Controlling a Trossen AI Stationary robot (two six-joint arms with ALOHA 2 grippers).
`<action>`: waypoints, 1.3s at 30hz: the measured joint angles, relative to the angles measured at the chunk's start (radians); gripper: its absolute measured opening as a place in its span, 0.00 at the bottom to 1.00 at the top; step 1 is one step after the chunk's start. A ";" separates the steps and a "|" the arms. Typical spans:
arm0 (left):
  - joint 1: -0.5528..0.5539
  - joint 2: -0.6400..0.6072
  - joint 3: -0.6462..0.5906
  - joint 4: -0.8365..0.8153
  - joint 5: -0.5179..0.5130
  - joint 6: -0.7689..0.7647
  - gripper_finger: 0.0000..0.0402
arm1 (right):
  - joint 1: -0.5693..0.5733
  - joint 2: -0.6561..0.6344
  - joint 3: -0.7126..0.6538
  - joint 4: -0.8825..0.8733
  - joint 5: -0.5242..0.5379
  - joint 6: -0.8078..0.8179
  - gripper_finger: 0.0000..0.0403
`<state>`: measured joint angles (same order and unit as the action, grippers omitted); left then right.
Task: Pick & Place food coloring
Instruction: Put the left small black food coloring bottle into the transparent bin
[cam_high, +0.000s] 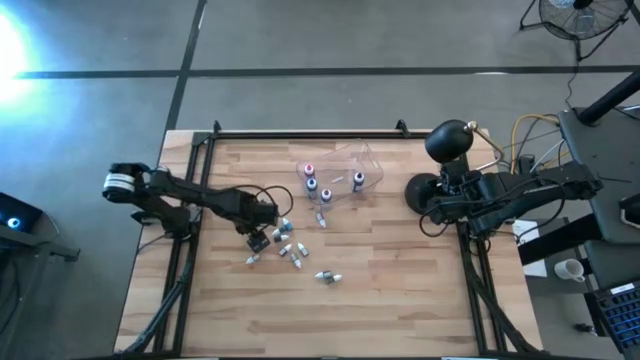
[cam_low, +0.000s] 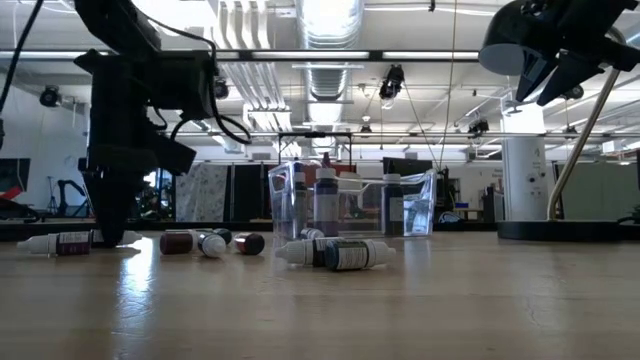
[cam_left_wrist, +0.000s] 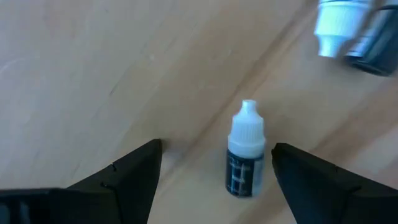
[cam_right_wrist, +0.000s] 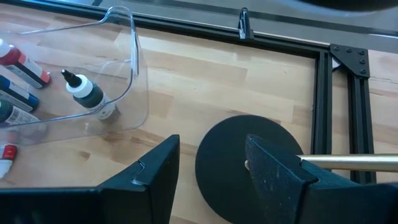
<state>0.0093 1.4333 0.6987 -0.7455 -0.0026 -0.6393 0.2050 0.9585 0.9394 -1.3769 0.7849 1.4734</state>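
Bright ceiling lights and silver ductwork run over a wide workshop behind the scene, and down front a pale wooden tabletop (cam_high: 380, 300) sits inside a black metal frame (cam_right_wrist: 323, 87) on a grey concrete floor. Left claw (cam_high: 256, 240) hangs low over the boards, fingers spread wide, with one food coloring bottle (cam_left_wrist: 244, 152) lying between them, white cap, dark body, untouched. More bottles (cam_high: 290, 250) are scattered just beside it on the wood. Several others stand in the clear plastic tub (cam_high: 350, 172) near the far edge. Right claw (cam_right_wrist: 211, 168) waits off at the right side above a round black lamp base (cam_right_wrist: 249, 155), fingers apart and holding nothing.
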 joint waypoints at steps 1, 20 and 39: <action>0.000 0.013 0.001 0.005 -0.003 0.000 0.69 | 0.000 0.000 0.000 0.000 0.000 0.000 0.44; 0.001 0.065 0.006 0.007 -0.111 -0.013 0.22 | 0.000 0.000 0.000 0.006 0.000 0.000 0.44; 0.063 -0.024 0.495 0.109 -0.242 0.209 0.13 | 0.000 0.001 0.000 0.008 0.000 0.000 0.44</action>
<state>0.0726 1.4089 1.1934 -0.6367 -0.2451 -0.4304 0.2048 0.9592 0.9394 -1.3693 0.7849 1.4733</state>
